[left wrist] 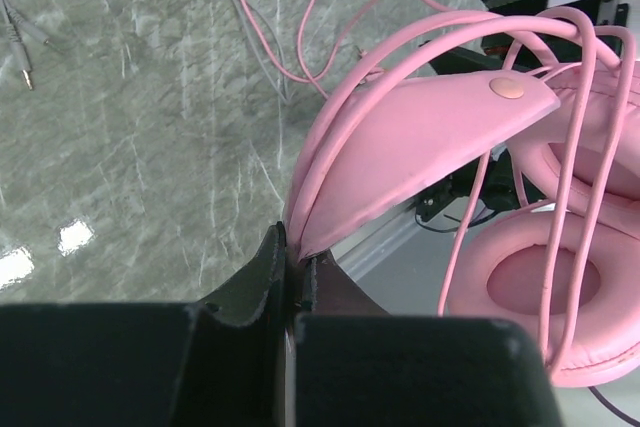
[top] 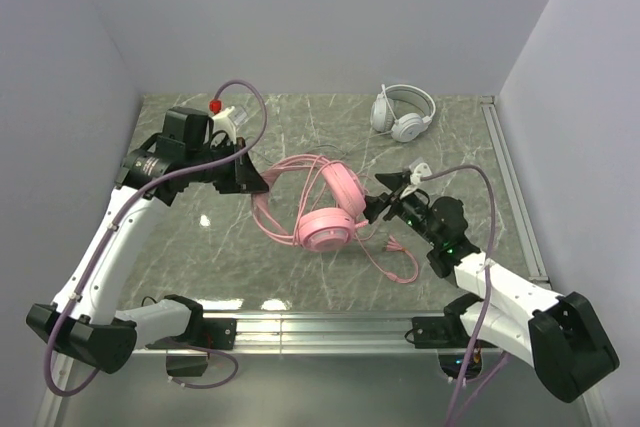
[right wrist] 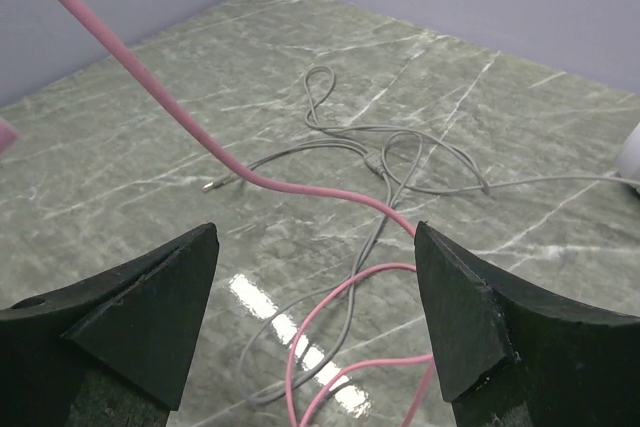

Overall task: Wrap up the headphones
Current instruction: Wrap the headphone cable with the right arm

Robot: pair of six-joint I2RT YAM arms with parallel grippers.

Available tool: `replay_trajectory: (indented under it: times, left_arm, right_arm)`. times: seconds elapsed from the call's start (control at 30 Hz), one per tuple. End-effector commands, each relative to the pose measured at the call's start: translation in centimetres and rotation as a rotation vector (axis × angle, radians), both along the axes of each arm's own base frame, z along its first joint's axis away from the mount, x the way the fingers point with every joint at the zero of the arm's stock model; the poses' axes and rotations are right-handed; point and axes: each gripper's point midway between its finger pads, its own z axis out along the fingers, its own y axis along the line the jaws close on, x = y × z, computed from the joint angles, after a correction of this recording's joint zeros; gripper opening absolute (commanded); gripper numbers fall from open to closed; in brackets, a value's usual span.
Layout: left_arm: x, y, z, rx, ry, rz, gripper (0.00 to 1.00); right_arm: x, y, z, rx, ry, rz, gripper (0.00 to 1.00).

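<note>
The left claw (top: 255, 179), at the left end of the all-pink, padded over-ear headset (top: 330, 217), is clamped fully shut on the edge of that headset's headband, lifting it off the green marbled tabletop (top: 200, 247). Several turns of the long pink cable (left wrist: 560, 147) already lie over the headband and ear cups; the rest trails in loose loops on the table below and right of the pink headset.

Just right of the pink headset, the right claw (top: 380, 199) stands wide open and holds nothing. In its wrist view the pink cable runs slantwise across the gap ahead of its fingers.

Well beyond the pink headset, to the upper right, rests the white and grey over-ear headset (top: 403, 112), its thin grey cable (right wrist: 370, 157) sprawled on the table and crossing the pink one.

Likely risks: the narrow hold on the headband edge could slip, the wound turns could slide off, or the right claw could pinch the grey cable together with the pink.

No brand, label or writing is legible.
</note>
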Motion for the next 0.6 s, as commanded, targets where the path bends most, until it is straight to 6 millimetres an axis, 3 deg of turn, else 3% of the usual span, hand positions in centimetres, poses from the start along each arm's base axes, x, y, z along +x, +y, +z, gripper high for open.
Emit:
replay_trajectory:
  times: [0.0, 0.27, 0.4, 0.5, 0.57]
  left_arm:
    - [-0.7, -1.3, 4.9, -0.127, -0.08, -0.05, 0.0]
    - [-1.1, -1.4, 5.2, -0.136, -0.077, -0.07, 0.0]
    - [-1.3, -1.5, 5.5, -0.143, -0.076, -0.078, 0.0]
    - [-1.5, -1.5, 6.1, -0.15, -0.088, -0.084, 0.0]
    - [-1.8, -1.7, 6.8, -0.175, -0.091, -0.086, 0.0]
  right_arm:
    - [0.4, 0.9, 3.9, 0.024, -0.135, 0.034, 0.86]
    - [3.2, 1.9, 4.1, 0.002, -0.136, 0.008, 0.86]
    - [5.0, 2.3, 3.0, -0.021, -0.104, -0.029, 0.86]
    - [5.7, 2.8, 2.8, -0.021, -0.081, -0.025, 0.82]
    - [5.6, 3.0, 2.5, -0.006, -0.057, -0.015, 0.71]
